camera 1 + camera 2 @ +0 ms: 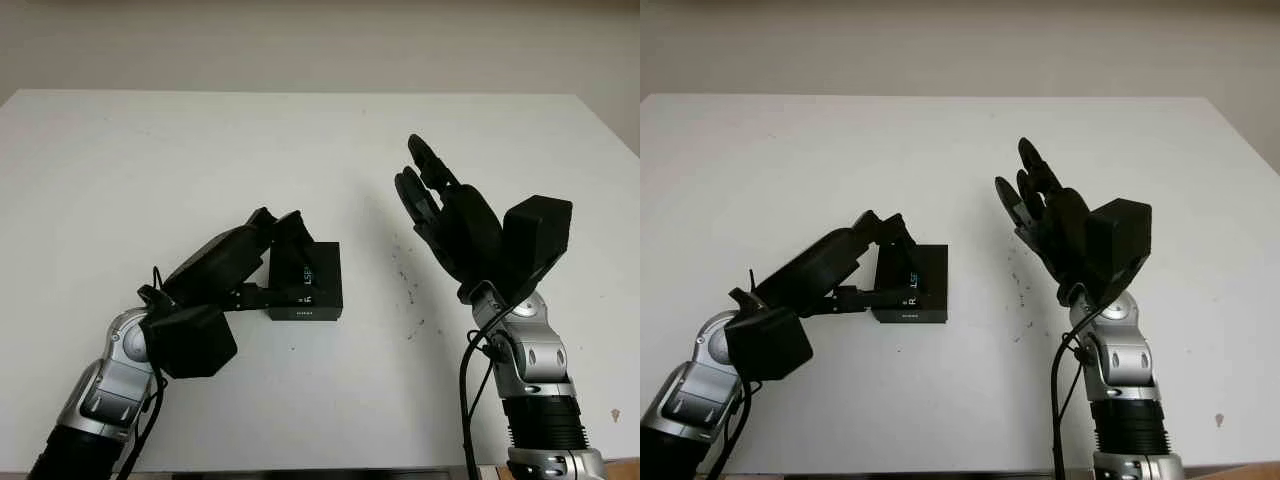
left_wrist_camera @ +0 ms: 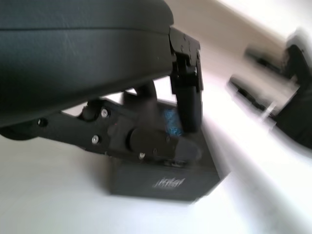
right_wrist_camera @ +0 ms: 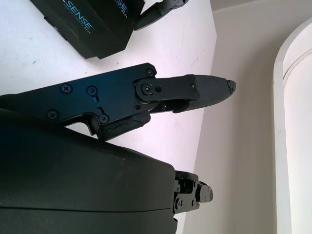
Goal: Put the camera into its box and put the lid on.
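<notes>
A shut black camera box [image 1: 318, 283] with pale lettering on its lid lies flat on the white table [image 1: 150, 150], a little left of centre. My left hand [image 1: 284, 258] is on its left end. Two fingers reach over the lid, and one finger [image 2: 156, 146] lies across the lid near its near edge. My right hand [image 1: 425, 185] is open and held up in the air to the right of the box, palm turned toward it and well apart from it. In the right wrist view the box [image 3: 92, 24] sits beyond one finger [image 3: 195, 92].
A scatter of small dark specks [image 1: 408, 280] marks the table between the box and the right arm. The table's far edge meets a pale wall [image 1: 320, 40]. Its near edge runs just under both forearms.
</notes>
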Robot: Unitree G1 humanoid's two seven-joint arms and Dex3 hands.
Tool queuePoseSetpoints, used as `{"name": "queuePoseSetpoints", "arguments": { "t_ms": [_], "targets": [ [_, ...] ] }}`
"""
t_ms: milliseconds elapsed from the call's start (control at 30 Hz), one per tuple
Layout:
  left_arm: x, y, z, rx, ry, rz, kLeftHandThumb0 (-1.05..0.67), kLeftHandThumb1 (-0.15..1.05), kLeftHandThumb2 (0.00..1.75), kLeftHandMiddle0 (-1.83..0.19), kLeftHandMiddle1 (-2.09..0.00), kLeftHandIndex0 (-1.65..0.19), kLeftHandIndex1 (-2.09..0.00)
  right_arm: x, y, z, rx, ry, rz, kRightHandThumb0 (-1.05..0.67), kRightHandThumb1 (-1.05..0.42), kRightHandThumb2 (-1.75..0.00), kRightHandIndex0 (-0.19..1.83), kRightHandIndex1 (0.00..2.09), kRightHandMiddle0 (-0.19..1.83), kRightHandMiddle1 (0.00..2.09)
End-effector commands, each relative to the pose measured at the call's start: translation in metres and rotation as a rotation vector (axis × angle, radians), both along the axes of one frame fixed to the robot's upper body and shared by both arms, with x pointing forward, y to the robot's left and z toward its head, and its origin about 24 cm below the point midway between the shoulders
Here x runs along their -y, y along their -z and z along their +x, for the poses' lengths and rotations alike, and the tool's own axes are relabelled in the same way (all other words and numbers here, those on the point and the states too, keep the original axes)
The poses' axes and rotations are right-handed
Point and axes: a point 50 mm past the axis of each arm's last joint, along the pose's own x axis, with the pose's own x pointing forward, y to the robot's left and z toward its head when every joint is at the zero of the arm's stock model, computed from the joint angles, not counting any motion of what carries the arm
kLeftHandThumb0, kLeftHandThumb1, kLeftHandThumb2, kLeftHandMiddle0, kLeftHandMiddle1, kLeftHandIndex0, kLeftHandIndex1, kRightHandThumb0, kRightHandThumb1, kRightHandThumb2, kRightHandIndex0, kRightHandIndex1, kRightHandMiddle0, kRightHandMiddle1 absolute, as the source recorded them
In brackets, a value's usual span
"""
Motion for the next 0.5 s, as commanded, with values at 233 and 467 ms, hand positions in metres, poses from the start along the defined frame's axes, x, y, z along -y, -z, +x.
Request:
{"name": "queuePoseSetpoints", "arguments": {
  "t_ms": [233, 467],
  "targets": [
    [0.005, 0.013, 0.001, 0.137, -0.162, 0.558, -0.71, 1.05, 0.42, 0.19, 0.00, 0.19, -0.01, 0.000, -0.003, -0.002, 0.016, -0.010, -0.001, -0.65, -1.05, -0.30, -0.06, 0.05, -0.02, 0.05],
    [0.010, 0.015, 0.003, 0.236, -0.199, 0.574, -0.70, 1.05, 0.51, 0.19, 0.00, 0.19, 0.00, 0.000, -0.003, -0.002, 0.022, -0.014, 0.003, -0.65, -1.05, -0.30, -0.06, 0.05, -0.02, 0.05]
  ]
}}
